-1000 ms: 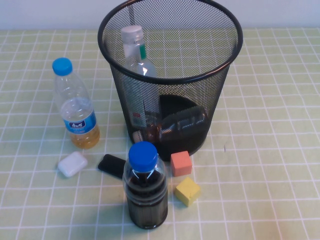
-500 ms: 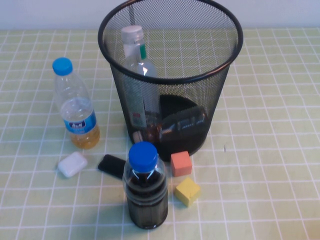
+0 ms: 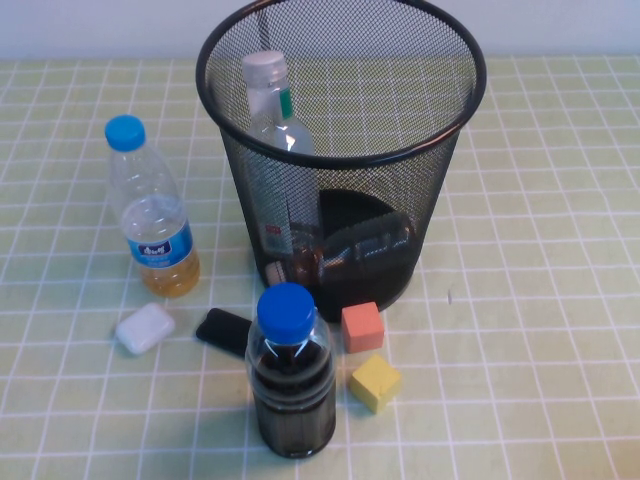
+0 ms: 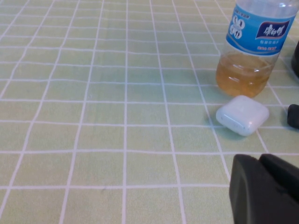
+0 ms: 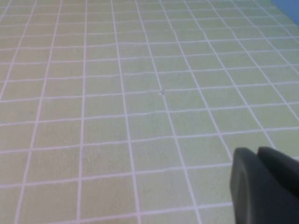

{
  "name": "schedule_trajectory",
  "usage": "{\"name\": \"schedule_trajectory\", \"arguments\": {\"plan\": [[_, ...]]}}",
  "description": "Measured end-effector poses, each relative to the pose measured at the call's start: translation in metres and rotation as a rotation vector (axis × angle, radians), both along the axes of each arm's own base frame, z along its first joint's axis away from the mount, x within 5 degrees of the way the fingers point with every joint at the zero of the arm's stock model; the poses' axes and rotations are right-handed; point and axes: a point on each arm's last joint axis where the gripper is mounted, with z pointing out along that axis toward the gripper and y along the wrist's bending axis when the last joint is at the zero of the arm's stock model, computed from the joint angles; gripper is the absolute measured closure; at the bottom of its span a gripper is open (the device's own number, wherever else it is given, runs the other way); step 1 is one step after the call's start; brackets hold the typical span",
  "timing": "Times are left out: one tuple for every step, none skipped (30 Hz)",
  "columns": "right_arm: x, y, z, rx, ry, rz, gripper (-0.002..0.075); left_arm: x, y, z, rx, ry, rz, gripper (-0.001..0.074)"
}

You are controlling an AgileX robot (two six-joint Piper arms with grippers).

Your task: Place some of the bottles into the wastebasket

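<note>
Black wire-mesh wastebasket [image 3: 340, 150]; clear glossy plastic bottles [image 3: 275, 110]; matt checked cloth on desk [image 3: 540, 300]; glossy white case [image 4: 242, 115].

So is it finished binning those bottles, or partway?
It looks finished: the tall bottle and the small bottle are inside the wastebasket. Nothing is in hand; the left end effector and right end effector sit shut above the tablecloth. Both blue-capped bottles remain outside.

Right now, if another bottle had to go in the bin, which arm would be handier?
Probably left. The left gripper sees the blue-label bottle nearby; the right gripper sees only tablecloth. Two white-capped bottles already sit in the wastebasket.
</note>
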Motion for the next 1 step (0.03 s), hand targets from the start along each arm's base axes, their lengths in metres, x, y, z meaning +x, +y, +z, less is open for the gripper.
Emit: {"name": "schedule_trajectory", "arguments": {"plan": [[0.0000,0.0000,0.0000,0.000,0.000,0.000,0.0734,0.0000,0.0000,0.0000,0.000,0.000,0.000,0.0737]]}}
